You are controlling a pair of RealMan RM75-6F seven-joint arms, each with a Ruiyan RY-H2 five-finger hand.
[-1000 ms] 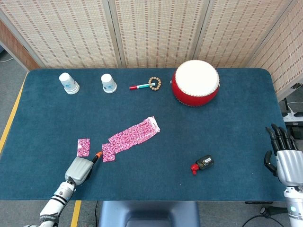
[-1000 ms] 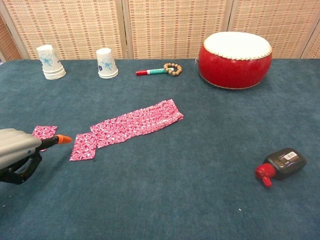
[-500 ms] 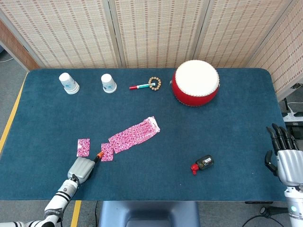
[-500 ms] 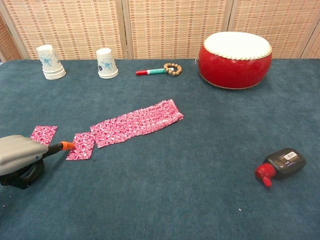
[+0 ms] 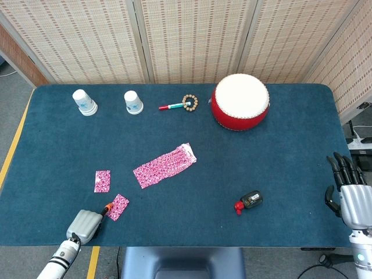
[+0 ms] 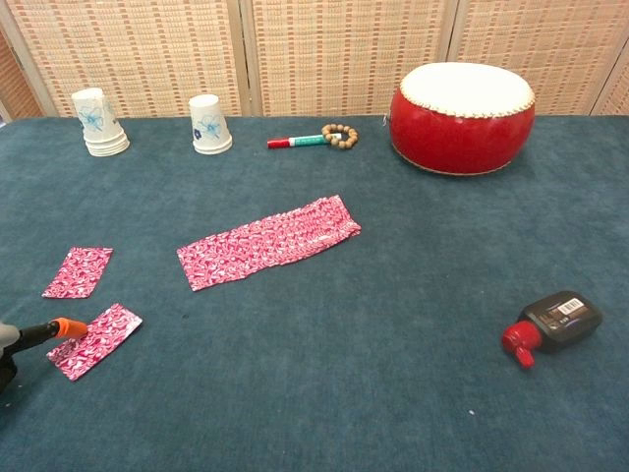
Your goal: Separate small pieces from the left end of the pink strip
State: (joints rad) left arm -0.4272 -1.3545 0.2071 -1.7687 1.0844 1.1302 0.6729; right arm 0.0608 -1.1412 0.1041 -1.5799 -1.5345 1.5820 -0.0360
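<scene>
On the felt-like blue desk (image 5: 279, 145), the left hand (image 5: 85, 225) extends an orange-tipped finger (image 5: 106, 208) whose tip touches a small pink patterned piece (image 5: 118, 206). A second flat rectangular piece (image 5: 102, 181) lies just beyond the hand, and the long pink strip (image 5: 164, 165) further up and right, apart from both. The right hand (image 5: 347, 189) hangs off the desk's right edge, fingers straight and empty.

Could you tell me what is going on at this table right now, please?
The left robot hand, near the table's front edge, extends an orange-tipped finger whose tip touches a small pink piece lying apart from the pink strip. Another small piece lies on its own nearby. The right robot hand hangs off the right edge, holding nothing. At the back stand two paper cups, a pen, a bead bracelet and a red drum; a small black bottle lies to the right.
</scene>
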